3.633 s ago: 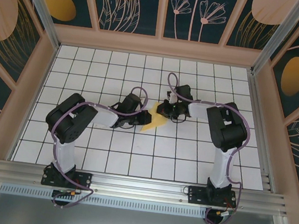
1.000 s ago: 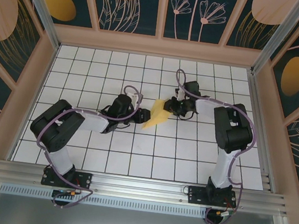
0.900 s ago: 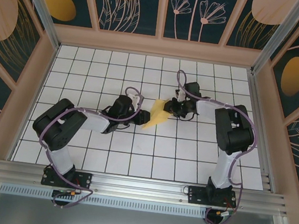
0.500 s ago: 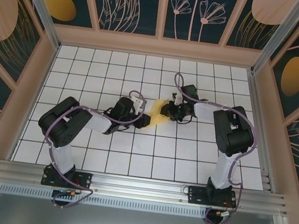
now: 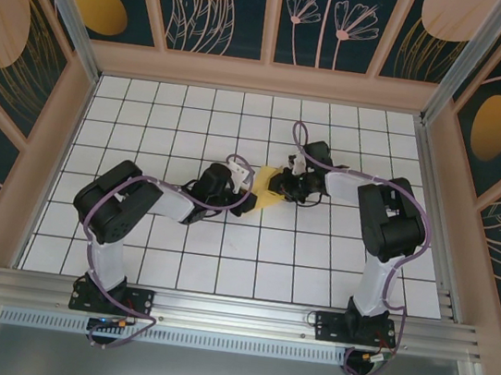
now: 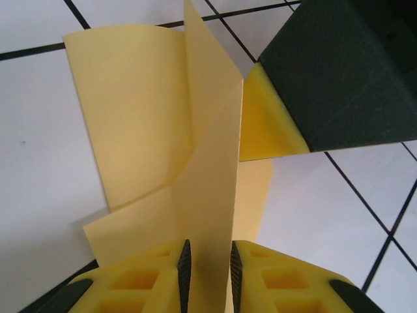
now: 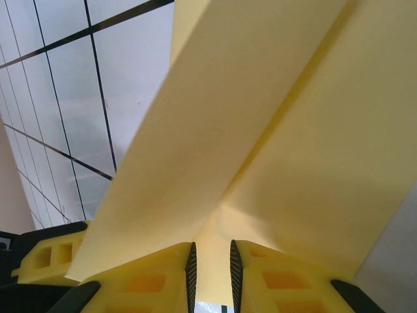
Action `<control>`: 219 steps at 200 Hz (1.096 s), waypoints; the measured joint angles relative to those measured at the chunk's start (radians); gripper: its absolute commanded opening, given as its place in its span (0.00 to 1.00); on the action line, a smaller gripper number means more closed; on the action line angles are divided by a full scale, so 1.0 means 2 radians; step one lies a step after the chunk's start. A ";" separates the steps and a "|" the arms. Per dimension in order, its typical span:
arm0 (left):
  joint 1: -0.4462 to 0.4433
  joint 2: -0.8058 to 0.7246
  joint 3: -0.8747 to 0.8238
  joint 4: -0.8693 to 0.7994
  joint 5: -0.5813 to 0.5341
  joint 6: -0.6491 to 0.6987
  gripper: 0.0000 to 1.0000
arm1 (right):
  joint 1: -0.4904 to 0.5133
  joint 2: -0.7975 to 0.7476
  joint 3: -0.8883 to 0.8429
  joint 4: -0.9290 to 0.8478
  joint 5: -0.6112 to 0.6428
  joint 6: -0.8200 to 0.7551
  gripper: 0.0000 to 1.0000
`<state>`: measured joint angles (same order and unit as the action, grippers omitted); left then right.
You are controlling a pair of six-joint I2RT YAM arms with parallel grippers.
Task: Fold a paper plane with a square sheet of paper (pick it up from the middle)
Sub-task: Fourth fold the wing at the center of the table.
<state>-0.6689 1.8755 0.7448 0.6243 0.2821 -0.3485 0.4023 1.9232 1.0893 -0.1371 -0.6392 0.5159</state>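
Observation:
The yellow paper [image 5: 265, 197] is partly folded and lies between my two grippers near the middle of the tiled floor. My left gripper [image 5: 241, 197] is part open at its near-left edge. In the left wrist view a flap of the paper [image 6: 143, 111] stands upright and runs down between the pads of the left gripper [image 6: 208, 253]. My right gripper [image 5: 277, 185] is part open on the opposite side. In the right wrist view, folded layers of the paper [image 7: 260, 130] fan out from the right gripper [image 7: 210, 255]. No finished plane shape shows.
The white tiled floor [image 5: 241, 121] is walled in by a beige frame [image 5: 266, 78] with dark floral panels. The right gripper's black body [image 6: 339, 72] looms close in the left wrist view. The left gripper's yellow finger [image 7: 52, 257] sits at the right wrist view's lower left.
The left arm has pulled in and its gripper has slid right, closer to the right gripper. The paper is bunched tighter between them, and less of it shows from above.

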 measured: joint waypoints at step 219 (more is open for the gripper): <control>0.000 0.053 0.067 -0.036 0.082 -0.034 0.05 | -0.019 -0.010 -0.045 0.008 -0.018 -0.010 0.21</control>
<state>-0.6685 1.9808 0.8780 0.5518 0.4469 -0.4164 0.3649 1.9038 1.0000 -0.1219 -0.6746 0.4953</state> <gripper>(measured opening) 0.069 0.211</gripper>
